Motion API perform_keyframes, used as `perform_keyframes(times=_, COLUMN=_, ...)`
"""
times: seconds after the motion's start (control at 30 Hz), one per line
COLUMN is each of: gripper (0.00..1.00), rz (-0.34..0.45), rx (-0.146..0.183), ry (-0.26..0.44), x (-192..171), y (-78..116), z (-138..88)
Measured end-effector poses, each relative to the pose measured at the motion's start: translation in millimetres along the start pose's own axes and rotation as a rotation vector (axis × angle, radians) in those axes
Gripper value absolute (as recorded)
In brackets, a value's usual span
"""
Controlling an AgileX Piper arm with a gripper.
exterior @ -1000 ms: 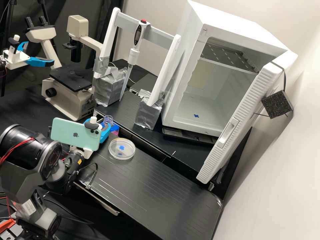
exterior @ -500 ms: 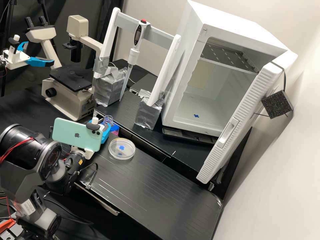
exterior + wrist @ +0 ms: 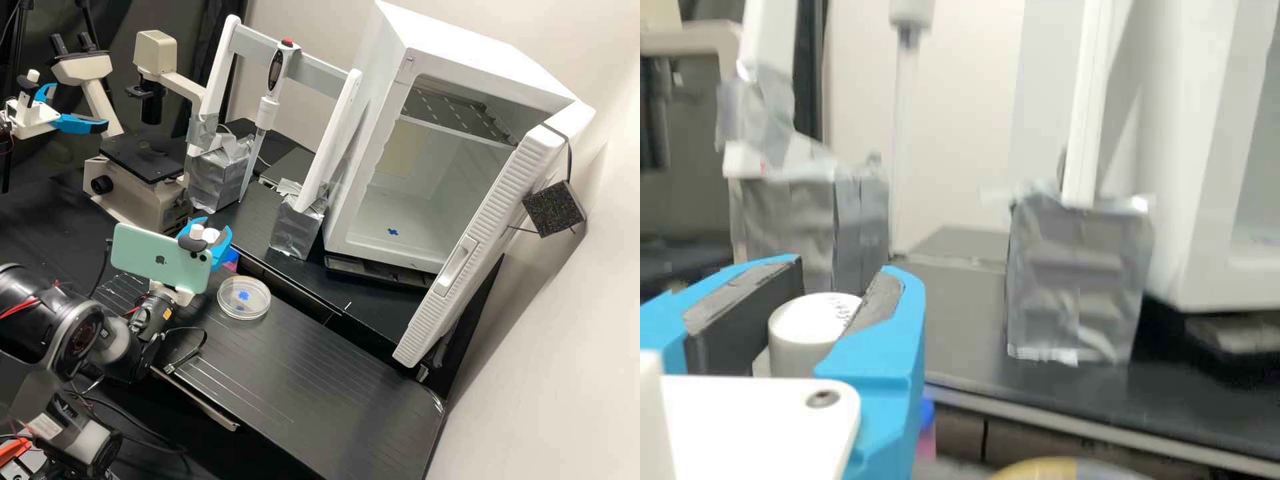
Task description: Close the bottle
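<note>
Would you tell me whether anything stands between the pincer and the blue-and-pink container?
Nothing visible stands between the pincer, holding the white cap, and the container; the petri dish sits beside that path, apparently clear of it.

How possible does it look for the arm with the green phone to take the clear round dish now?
Probably no: the gripper has a white cap between its fingers, though nothing seems to block its way to the clear round dish.

Pale wall point(image 3: 553, 373) beside dark curtain point(image 3: 160, 20)
</note>
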Motion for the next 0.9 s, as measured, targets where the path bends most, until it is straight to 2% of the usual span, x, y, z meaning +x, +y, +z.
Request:
perform_keyframes(times=0.1, gripper=0.0, rz=0.015, rx=0.008, ry=0.035, x=10.0, y=0.8, z=-8.7)
perform_keyframes(times=0.3, gripper=0.0, rz=-0.006, rx=-0.018, ry=0.048, x=28.9, y=-7.5, z=-12.9)
perform_keyframes(times=0.37, gripper=0.0, rz=-0.016, rx=-0.03, ry=0.032, x=35.2, y=-10.6, z=-10.0)
perform_keyframes(times=0.5, gripper=0.0, rz=-0.015, rx=-0.023, ry=-0.006, x=45.2, y=-14.2, z=-3.3)
perform_keyframes(times=0.7, gripper=0.0, rz=-0.026, rx=-0.03, ry=-0.064, x=52.5, y=-17.6, z=11.6)
perform_keyframes(times=0.9, gripper=0.0, rz=-0.034, rx=-0.03, ry=-0.077, x=52.9, y=-19.4, z=14.8)
